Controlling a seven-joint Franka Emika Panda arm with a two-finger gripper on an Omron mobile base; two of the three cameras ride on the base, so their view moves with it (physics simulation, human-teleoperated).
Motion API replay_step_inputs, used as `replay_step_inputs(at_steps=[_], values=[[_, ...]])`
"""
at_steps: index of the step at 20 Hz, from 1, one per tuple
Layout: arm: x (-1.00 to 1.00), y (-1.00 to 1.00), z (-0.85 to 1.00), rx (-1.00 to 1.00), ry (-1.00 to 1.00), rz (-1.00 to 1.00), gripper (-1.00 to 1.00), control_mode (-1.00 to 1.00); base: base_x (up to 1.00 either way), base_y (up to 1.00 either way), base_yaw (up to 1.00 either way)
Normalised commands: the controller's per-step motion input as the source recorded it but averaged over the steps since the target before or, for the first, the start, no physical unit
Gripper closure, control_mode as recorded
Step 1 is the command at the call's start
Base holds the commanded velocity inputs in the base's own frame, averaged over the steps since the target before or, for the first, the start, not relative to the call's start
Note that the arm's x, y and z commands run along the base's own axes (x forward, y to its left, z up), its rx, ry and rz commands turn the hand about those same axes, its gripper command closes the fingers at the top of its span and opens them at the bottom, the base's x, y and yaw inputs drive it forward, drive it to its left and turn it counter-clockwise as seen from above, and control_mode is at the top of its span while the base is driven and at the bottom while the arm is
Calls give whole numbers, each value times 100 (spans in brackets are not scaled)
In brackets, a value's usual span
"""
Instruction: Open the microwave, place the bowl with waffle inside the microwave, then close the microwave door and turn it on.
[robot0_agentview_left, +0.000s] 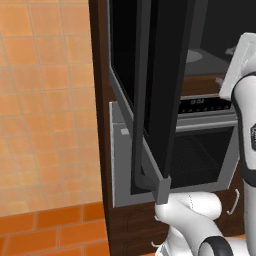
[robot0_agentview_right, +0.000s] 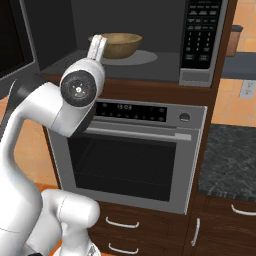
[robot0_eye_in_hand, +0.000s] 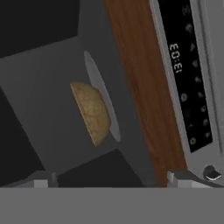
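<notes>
bowl (robot0_agentview_right: 119, 44): looked like matt tan wood
microwave door (robot0_agentview_left: 160, 90): glossy black glass, grey frame
oven (robot0_agentview_right: 130, 160): brushed silver metal
cabinet (robot0_agentview_right: 150, 227): dark brown wood
floor (robot0_agentview_left: 45, 100): orange tile

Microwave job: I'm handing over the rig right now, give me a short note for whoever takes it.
Gripper: jaws open, holding nothing, outside the cavity and facing it.
Bowl: sitting on the turntable inside the microwave. The waffle is not visible from these angles.
Microwave door: swung wide open to the left.
Done: door opened, bowl placed inside.
Left: close the door, then start it on the keypad.
</notes>
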Motion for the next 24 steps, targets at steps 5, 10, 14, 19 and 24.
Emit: replay_step_inputs(at_steps=[5,10,14,19,24], values=[[-39,-3,-1,-46,-6,27,-100,-100,0,0,0],[-44,-23,1,-57,-27,21,-100,-100,0,0,0],[-26,-5,1,-86,-32,5,-100,-100,0,0,0],[-47,0,-6,-99,-51,-2,-100,-100,0,0,0],[-43,0,-9,-97,-41,-17,-100,-100,0,0,0]])
